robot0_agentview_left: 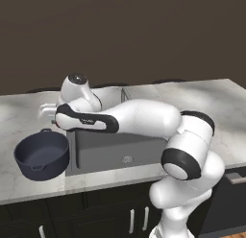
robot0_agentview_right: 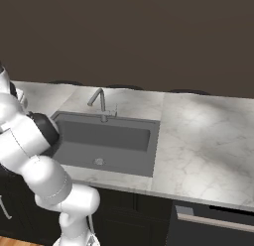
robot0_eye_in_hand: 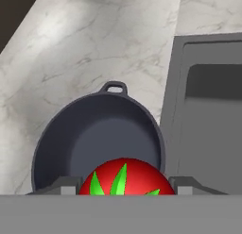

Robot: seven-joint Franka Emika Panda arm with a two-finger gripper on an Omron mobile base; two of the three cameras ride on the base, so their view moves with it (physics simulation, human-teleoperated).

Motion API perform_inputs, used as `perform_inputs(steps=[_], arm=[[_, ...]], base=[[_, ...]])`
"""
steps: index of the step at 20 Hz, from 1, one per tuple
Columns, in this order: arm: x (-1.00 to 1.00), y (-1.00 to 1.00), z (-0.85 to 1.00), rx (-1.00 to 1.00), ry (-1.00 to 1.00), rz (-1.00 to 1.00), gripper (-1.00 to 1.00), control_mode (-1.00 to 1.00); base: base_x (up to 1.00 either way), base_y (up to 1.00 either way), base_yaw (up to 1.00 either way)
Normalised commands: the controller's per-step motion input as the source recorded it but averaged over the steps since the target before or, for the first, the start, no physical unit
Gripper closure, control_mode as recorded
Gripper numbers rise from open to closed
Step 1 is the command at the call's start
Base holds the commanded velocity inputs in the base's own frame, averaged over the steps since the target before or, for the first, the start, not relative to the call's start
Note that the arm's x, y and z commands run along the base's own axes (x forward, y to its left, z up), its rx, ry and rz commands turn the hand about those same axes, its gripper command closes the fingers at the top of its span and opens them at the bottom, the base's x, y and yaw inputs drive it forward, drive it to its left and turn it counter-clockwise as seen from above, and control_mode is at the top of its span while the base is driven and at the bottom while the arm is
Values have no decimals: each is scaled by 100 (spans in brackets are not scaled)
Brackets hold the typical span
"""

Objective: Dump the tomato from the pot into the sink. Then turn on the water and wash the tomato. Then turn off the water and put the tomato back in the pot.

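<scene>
The tomato (robot0_eye_in_hand: 124, 177), bright red with a green top, sits between my two finger tips (robot0_eye_in_hand: 66, 185), so my gripper (robot0_eye_in_hand: 125, 187) is shut on it. Just below and beyond it lies the dark blue-grey pot (robot0_eye_in_hand: 94, 134), with nothing inside and one loop handle at its far rim. In the left base view the pot (robot0_agentview_left: 42, 154) stands on the counter left of the sink (robot0_agentview_left: 120, 150), and my gripper (robot0_agentview_left: 46, 110) hangs above the counter just behind the pot. The sink (robot0_agentview_right: 106, 136) is a dark grey basin with a round drain.
A thin grey faucet (robot0_agentview_right: 99, 103) stands at the sink's back rim, with no water running. The marble counter (robot0_agentview_right: 198, 141) stretches wide to the right of the sink. My arm reaches across the sink's left half in the left base view.
</scene>
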Motion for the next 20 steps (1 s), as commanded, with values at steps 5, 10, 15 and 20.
perform_inputs(steps=[5,10,15,20], arm=[[-15,40,-47,-14,0,7,100,-100],[0,29,-56,-15,0,6,100,-100],[0,27,-41,-8,0,5,100,-100],[0,36,-23,0,0,5,100,-100]], base=[[0,0,0],[0,0,0],[0,0,0],[0,0,0]])
